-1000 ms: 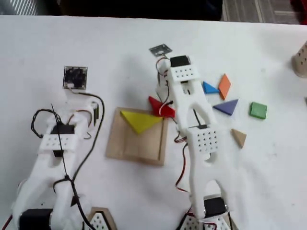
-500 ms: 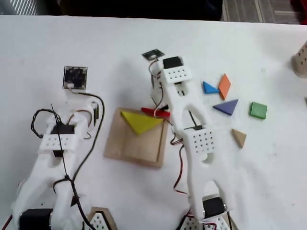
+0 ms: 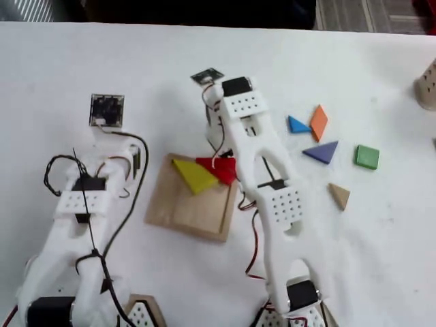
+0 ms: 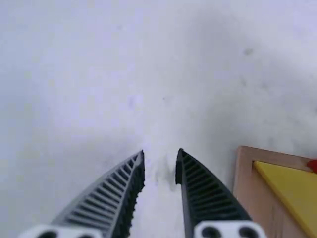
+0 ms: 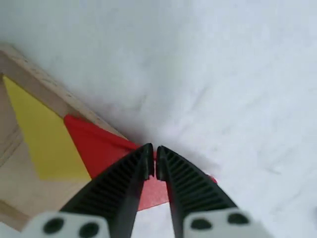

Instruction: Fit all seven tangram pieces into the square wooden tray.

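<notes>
The square wooden tray [image 3: 178, 212] lies between the two arms with a yellow triangle [image 3: 193, 175] inside it at the far side. My right gripper [image 5: 152, 161] is shut on a red triangle [image 5: 101, 147], which overlaps the tray's far rim [image 5: 29, 74] beside the yellow triangle [image 5: 42, 134]. In the high view the red triangle [image 3: 218, 169] sits at the tray's far right corner. A blue triangle [image 3: 297, 125], orange parallelogram [image 3: 318, 122], purple triangle [image 3: 322, 151], green square [image 3: 366, 157] and tan triangle [image 3: 338, 195] lie on the table to the right. My left gripper [image 4: 159, 163] is narrowly open over bare table, left of the tray [image 4: 245, 178].
A small black board [image 3: 107, 110] is mounted on the end of the left arm, with cables trailing from it. A pale perforated object [image 3: 427, 85] stands at the right edge. Wooden arm bases [image 3: 143, 313] sit at the near edge.
The right arm has swung left with the red triangle, bringing it from beside the tray's corner onto the far rim next to the yellow piece. The tray shifted slightly left. The left arm stayed still.
</notes>
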Robot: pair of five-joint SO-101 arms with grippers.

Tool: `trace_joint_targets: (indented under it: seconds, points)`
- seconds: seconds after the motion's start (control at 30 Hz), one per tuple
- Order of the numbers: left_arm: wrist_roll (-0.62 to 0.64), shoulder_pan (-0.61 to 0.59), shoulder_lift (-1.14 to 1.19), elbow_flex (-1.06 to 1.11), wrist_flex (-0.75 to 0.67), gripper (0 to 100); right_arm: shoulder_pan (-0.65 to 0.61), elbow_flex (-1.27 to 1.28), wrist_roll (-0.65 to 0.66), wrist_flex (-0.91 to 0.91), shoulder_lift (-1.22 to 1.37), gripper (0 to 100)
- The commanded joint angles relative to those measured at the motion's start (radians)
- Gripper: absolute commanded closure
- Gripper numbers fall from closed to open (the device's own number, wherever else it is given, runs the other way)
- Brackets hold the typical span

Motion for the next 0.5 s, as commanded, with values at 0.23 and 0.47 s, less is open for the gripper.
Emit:
trace_joint_targets:
  seconds: [0.23,0.47]
  points:
    - [-0.011,0.007,-0.031,-0.011,-0.011,88,-0.012,0.135,-0.018,0.022,-0.229,98.0]
    - [-0.011,0.01,-0.031,-0.009,-0.011,88,0.004,0.442,-0.078,-0.027,-0.536,98.0]
